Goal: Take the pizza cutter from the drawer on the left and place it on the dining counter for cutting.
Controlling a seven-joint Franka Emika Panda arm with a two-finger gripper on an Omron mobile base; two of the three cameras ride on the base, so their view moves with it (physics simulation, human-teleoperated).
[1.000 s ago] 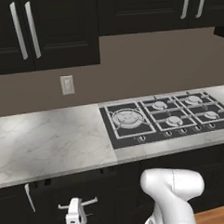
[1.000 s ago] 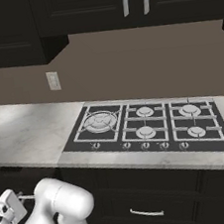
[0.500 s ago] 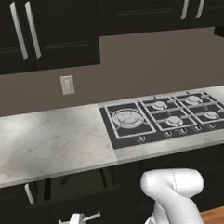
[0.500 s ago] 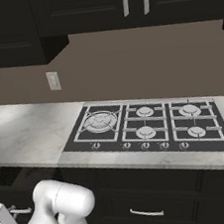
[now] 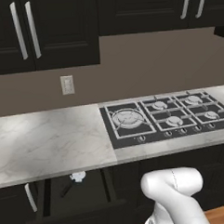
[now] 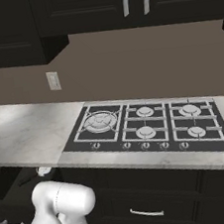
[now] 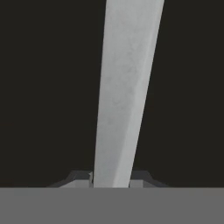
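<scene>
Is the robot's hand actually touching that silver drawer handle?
Yes. In the hand view the drawer handle runs down between the fingertips, and the drawer has been pulled further open.

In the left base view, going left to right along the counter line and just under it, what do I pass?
Drawer handle → pizza cutter inside the open drawer → gas stove set in the marble counter.
</scene>
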